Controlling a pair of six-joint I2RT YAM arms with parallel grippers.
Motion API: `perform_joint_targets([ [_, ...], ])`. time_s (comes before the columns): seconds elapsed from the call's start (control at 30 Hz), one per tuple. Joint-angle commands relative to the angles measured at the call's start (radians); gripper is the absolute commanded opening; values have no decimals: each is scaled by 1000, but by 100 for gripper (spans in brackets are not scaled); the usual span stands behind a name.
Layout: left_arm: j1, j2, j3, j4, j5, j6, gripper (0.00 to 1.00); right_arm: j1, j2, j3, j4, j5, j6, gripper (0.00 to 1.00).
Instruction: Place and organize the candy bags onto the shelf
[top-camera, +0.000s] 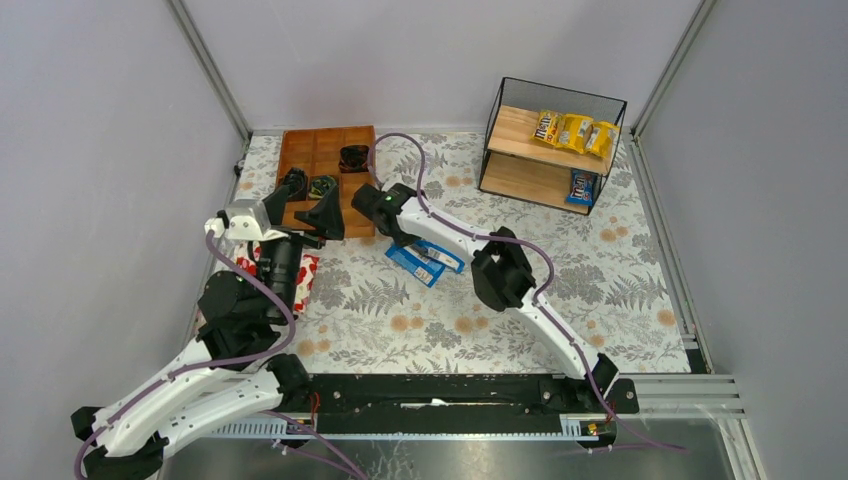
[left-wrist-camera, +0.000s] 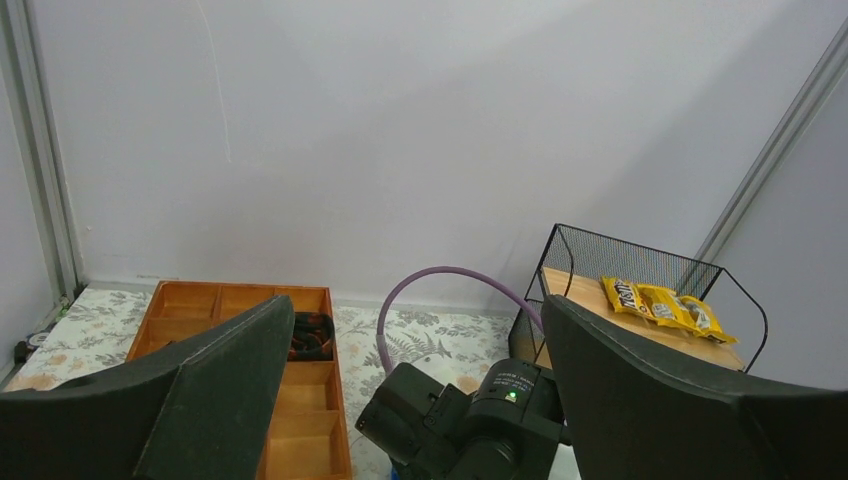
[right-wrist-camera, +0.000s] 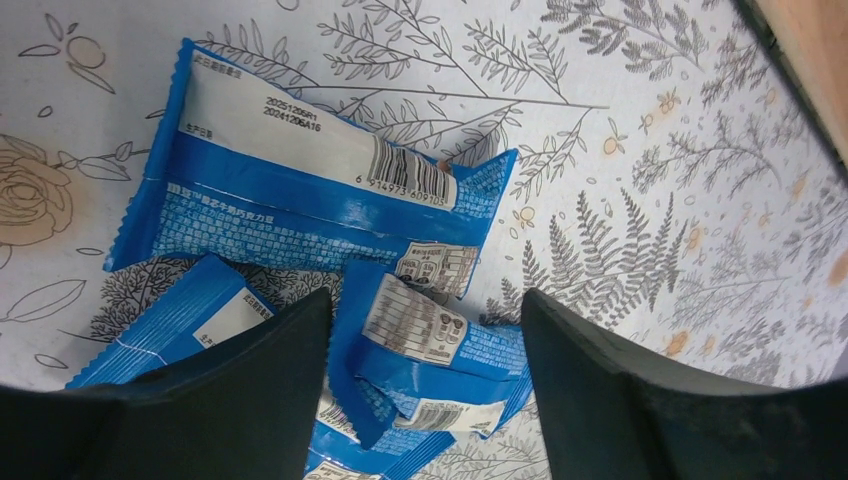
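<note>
While the right jaws stood open over blue candy bags (right-wrist-camera: 300, 190) on the tabletop (right-wrist-camera: 650, 200), the left jaws hung open. Three yellow bags (top-camera: 573, 132) and one blue bag (top-camera: 583, 186) lay on the shelf (top-camera: 515, 125).

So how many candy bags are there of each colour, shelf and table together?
Yellow bags: 3, on the shelf's top board
Blue bags: 4, with 1 on the lower board and 3 piled on the table
Total: 7

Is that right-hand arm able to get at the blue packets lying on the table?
Probably yes: the right gripper hangs directly over the blue packets, jaws apart either side of one, with nothing in between.
</note>
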Motion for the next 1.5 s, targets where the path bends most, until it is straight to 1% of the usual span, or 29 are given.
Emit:
perform_joint_targets([
  [0.0,-5,18,-3,48,-8,-7,99,23,-21,-32,47,31,-106,70],
  [0.13,-5,29,-3,48,-4,-14,99,31,-103,-204,100,6,-150,57],
  [0.17,-4,33,-2,46,-2,-18,99,34,-125,-266,123,1,-163,53],
  [0.23,-5,37,0,45,1,-21,99,39,-161,-335,131,14,-178,42],
  [0.27,-5,39,0,43,2,-23,99,42,-177,-361,131,16,-186,39],
  [0.33,-5,44,0,43,3,-26,99,58,-221,-433,152,41,-205,34],
  [0.37,-5,46,1,42,4,-27,99,67,-249,-477,178,46,-219,34],
  [0.47,-4,54,4,38,7,-33,99,95,-364,-671,307,23,-316,34],
  [0.53,-5,59,6,36,10,-39,99,110,-449,-813,401,-9,-415,34],
  [0.63,-5,64,8,30,16,-48,99,129,-577,-993,480,-10,-504,36],
  [0.67,-5,68,10,28,17,-51,99,132,-613,-1052,488,-13,-515,40],
  [0.73,-4,73,11,25,19,-55,99,132,-683,-1135,509,-37,-532,52],
  [0.83,-4,81,16,20,26,-65,99,132,-773,-1227,504,-55,-514,62],
  [0.87,-5,83,16,19,28,-68,99,132,-795,-1246,493,-56,-493,67],
  [0.93,-5,86,16,17,30,-72,99,133,-824,-1249,447,-58,-418,71],
  [1.0,-5,91,18,17,32,-75,99,137,-824,-1211,382,-59,-274,78],
  [1.1,-4,99,20,13,39,-75,99,175,-770,-1126,294,-87,-56,88],
  [1.13,-5,100,22,11,39,-76,99,192,-749,-1103,280,-107,-1,89],
  [1.2,-4,100,25,7,38,-76,99,232,-685,-1053,233,-84,92,93],
  [1.27,-5,96,26,10,26,-75,99,254,-607,-973,164,-36,152,95],
  [1.4,-4,73,22,18,-4,-59,99,266,-438,-796,-68,97,257,94],
  [1.47,-4,59,18,21,-9,-61,99,268,-376,-734,-157,161,300,93],
])
